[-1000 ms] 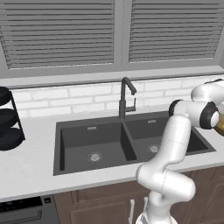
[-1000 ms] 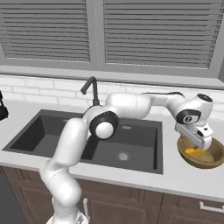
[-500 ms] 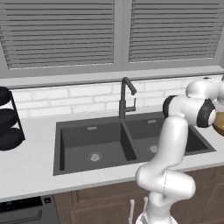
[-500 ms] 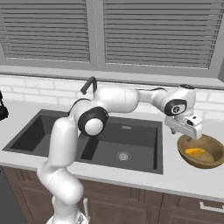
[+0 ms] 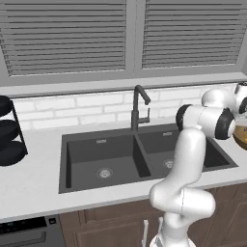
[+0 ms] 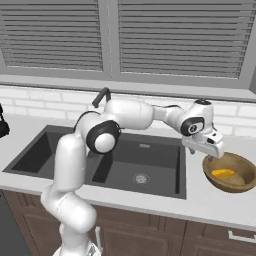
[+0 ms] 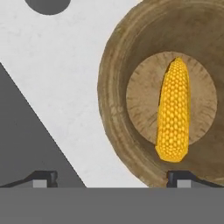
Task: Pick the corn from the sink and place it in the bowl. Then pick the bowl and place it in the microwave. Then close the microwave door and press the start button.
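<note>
The corn [image 7: 174, 113] lies lengthwise on the flat bottom of the golden-brown bowl [image 7: 113, 87], free of the gripper. The bowl [image 6: 241, 183] stands on the white counter just right of the dark grey sink [image 6: 125, 150], with the corn [image 6: 223, 173] inside it. My gripper [image 6: 209, 151] hangs open just above the bowl's left rim, on the sink side, with nothing between its fingers. In the hand view the gripper [image 7: 113, 179] straddles the bowl's rim, one fingertip over the sink's corner and the other over the bowl. The bowl's edge [image 5: 241, 137] peeks out at the right behind the arm. The microwave is out of view.
A dark slim faucet [image 5: 137, 108] rises behind the sink's divider. A black rack [image 5: 8, 137] stands on the counter at far left. White counter [image 7: 65, 65] lies between sink and bowl. Closed blinds and a tiled wall run behind; wooden cabinets sit below.
The hand has drawn back leftward from over the bowl's middle to its sink-side rim. Its jaws stayed open. The corn rests in the bowl as before.
</note>
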Motion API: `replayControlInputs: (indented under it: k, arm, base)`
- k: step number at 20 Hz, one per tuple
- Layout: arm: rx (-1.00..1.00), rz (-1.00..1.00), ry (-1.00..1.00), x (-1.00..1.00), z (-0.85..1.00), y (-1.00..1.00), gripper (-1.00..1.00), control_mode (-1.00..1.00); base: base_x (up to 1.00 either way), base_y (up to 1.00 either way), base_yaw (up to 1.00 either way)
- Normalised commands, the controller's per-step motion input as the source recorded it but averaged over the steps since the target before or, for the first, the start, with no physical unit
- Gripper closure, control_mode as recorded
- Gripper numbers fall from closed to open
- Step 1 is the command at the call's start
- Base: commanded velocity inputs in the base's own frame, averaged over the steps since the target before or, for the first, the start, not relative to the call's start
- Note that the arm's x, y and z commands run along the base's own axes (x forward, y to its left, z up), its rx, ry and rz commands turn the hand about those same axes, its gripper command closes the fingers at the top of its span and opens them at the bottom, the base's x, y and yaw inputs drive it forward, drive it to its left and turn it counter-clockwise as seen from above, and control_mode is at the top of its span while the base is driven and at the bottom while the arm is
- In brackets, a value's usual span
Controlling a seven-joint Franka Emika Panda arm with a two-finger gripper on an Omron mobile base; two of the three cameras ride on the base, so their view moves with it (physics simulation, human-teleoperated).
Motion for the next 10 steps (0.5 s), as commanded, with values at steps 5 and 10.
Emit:
replayControlInputs:
  k: [5,10]
  arm:
    - [0.00,0.07,0.09,0.49,0.00,-0.02,-1.00,-1.00]
    - [0.00,0.07,0.07,0.17,-0.10,-0.34,-1.00,-1.00]
  base:
    - [0.00,0.00,0.00]
    - [0.00,0.00,0.00]
